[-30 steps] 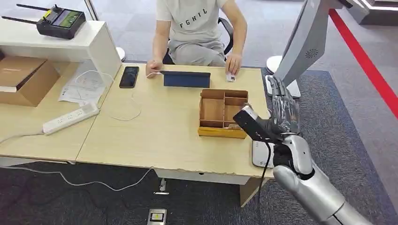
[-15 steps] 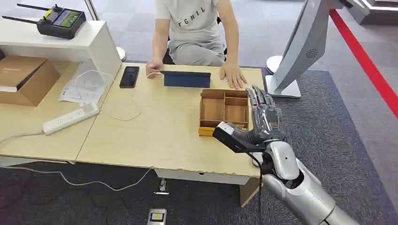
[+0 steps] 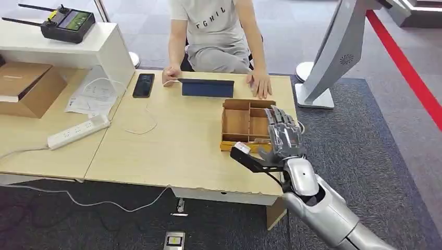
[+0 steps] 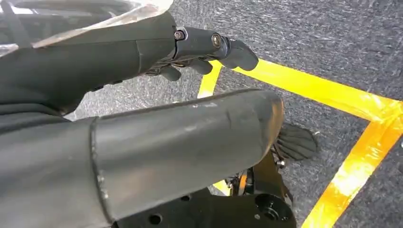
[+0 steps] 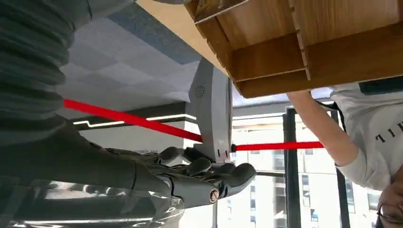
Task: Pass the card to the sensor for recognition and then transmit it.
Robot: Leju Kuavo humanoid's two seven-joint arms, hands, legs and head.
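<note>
Right hand (image 3: 284,138) empty, fingers spread, over wooden tray (image 3: 235,123), card unseen

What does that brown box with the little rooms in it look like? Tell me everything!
The brown wooden divided box is a shallow open tray that looks like thin plywood or stiff board. Partition walls split it into several compartments, one large on the left and smaller ones on the right. It sits flat near the right end of the light wooden table, in front of the seated person. The robot's right hand hovers at its right front corner with fingers spread, partly hiding that corner. The compartments that can be seen are empty.
</note>
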